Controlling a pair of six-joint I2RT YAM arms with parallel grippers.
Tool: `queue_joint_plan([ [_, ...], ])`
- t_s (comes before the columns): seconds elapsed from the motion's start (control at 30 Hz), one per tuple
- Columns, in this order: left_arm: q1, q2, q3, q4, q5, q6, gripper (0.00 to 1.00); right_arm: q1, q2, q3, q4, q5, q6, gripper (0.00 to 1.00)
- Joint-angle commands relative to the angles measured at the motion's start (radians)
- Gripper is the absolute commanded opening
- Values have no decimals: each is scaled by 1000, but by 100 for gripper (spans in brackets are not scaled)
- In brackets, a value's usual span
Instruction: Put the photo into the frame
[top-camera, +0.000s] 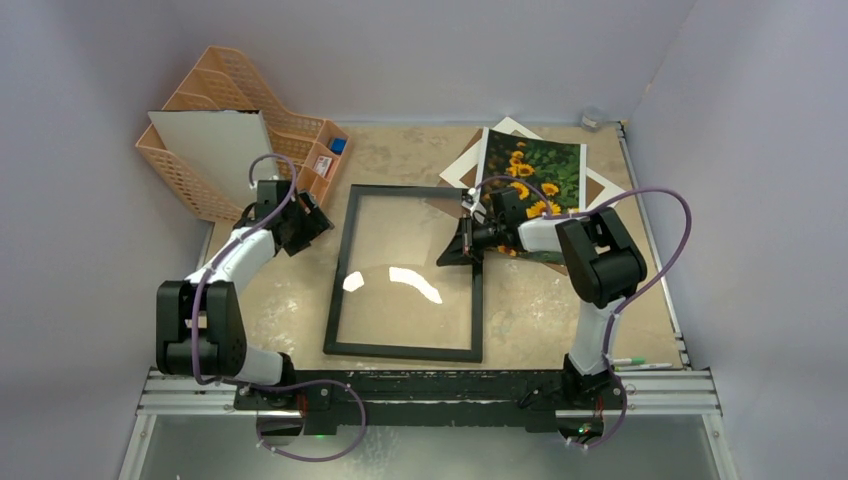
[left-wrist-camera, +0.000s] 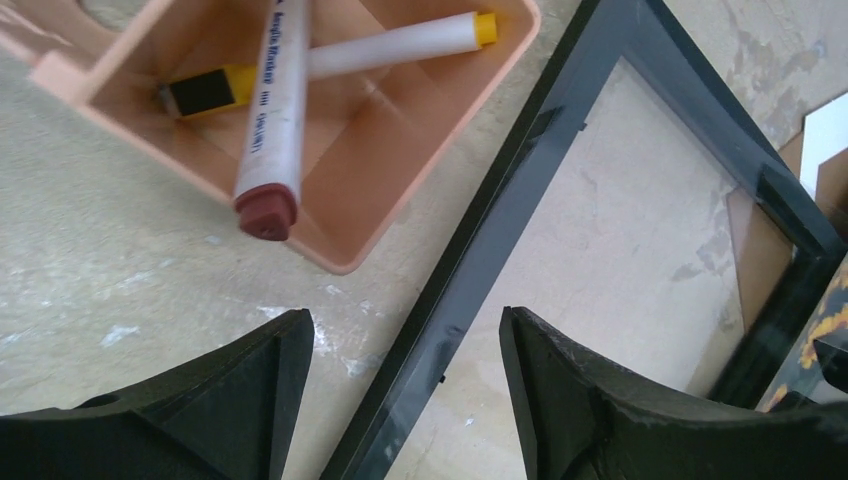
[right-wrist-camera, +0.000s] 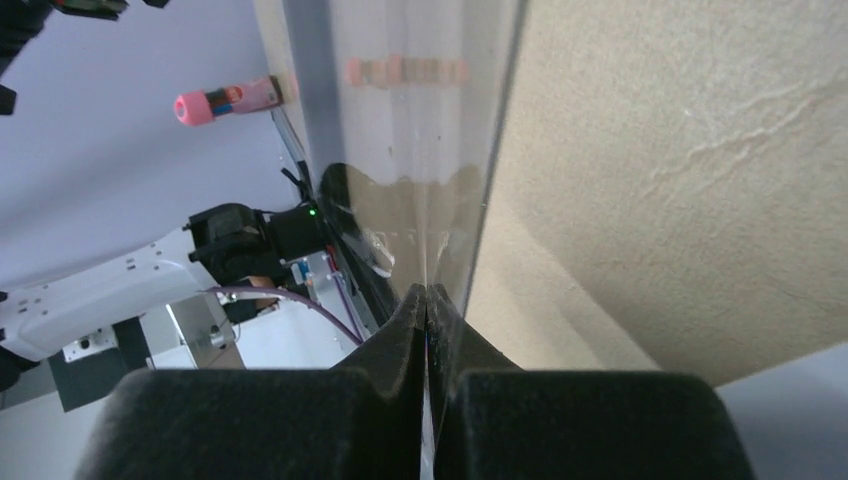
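Frame (top-camera: 340, 270), black, flat at mid-desk (top-camera: 540, 310); photo (top-camera: 545, 165) of sunflowers toward the desk's far right corner; right gripper (top-camera: 462, 240) pinched tight on the clear pane (right-wrist-camera: 410, 130) at the frame's right edge; left gripper (left-wrist-camera: 405, 320), jaws apart, over the frame's left rail beside the orange organiser (top-camera: 200, 170).

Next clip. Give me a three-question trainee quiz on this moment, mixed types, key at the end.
1. True or false: the photo lies inside the frame.
2. Which stands open? A: left gripper. B: right gripper.
3. Fill in: the orange organiser's small tray holds two ___.
Key: 1 false, it lies on boards beyond the frame's far right corner; 2 A, the right is shut on the clear pane's edge; 3 markers.
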Motion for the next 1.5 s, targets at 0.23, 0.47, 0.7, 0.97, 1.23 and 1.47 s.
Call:
queue_joint_plan([
  [0.23, 6, 69, -37, 124, 118, 30, 71, -42, 5, 11, -184, 32, -181, 0],
  [0.47, 5, 105, -42, 141, 140, 32, 71, -49, 8, 19, -210, 32, -209, 0],
  [0.7, 6, 143, -43, 164, 172, 29, 71, -50, 12, 14, -210, 17, -226, 0],
  [0.97, 5, 184, -47, 202, 206, 17, 70, -47, 6, -5, -236, 4, -230, 0],
  [1.23, 5, 195, -55, 221, 219, 5, 70, -41, 10, -4, -258, -23, -226, 0],
  [1.47, 4, 203, -65, 244, 235, -5, 70, -41, 2, -30, -253, 29, -184, 0],
])
